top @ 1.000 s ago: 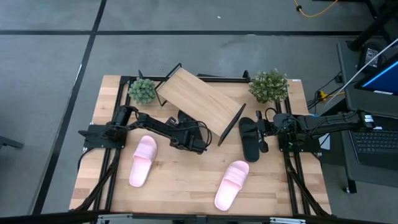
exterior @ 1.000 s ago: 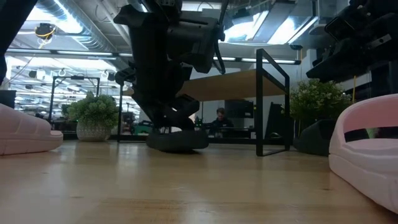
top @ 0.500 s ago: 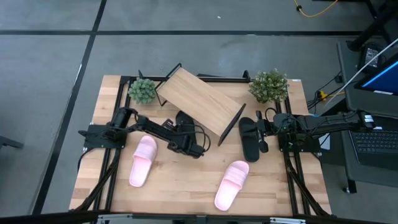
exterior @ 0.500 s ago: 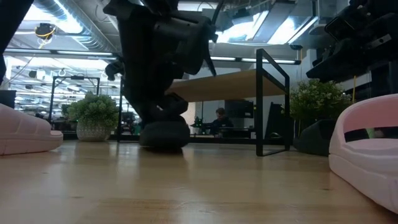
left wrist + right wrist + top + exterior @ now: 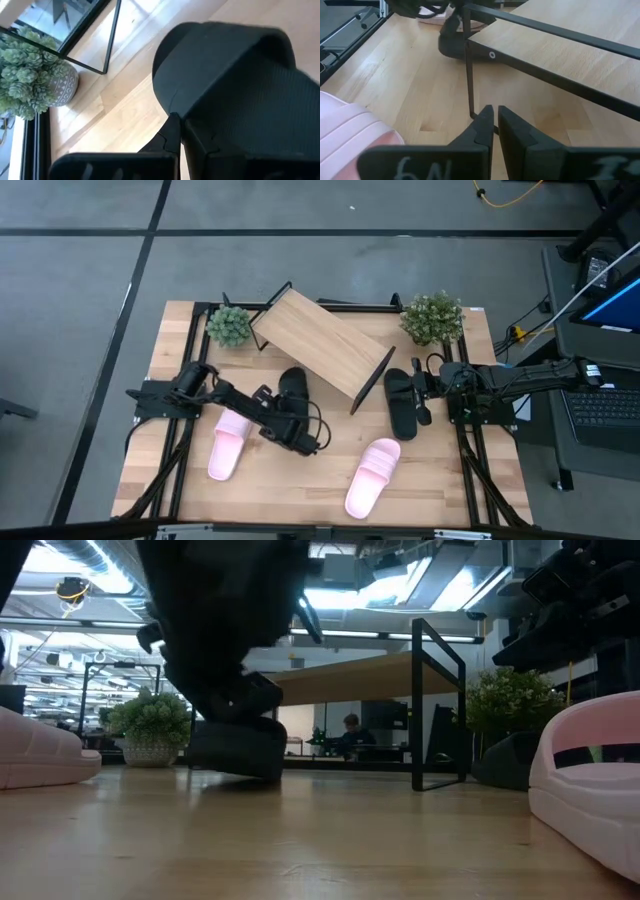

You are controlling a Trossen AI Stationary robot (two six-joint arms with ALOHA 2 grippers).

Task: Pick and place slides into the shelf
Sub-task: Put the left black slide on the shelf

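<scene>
The shelf [image 5: 320, 347] had stayed empty at twelve o'clock. My left gripper [image 5: 296, 430], jaws clamped on a black slide [image 5: 291, 397], had dragged it back toward seven o'clock. My right gripper [image 5: 425, 394] waited closed at three o'clock.

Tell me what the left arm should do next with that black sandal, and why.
Probably lift it toward the shelf. The left gripper is shut on the black sandal, which lies on the table in front of the empty board. The right gripper waits, shut, beside the shelf.

Two potted plants [image 5: 229, 326] [image 5: 432, 318] at table's [image 5: 300, 480] far corners.
</scene>
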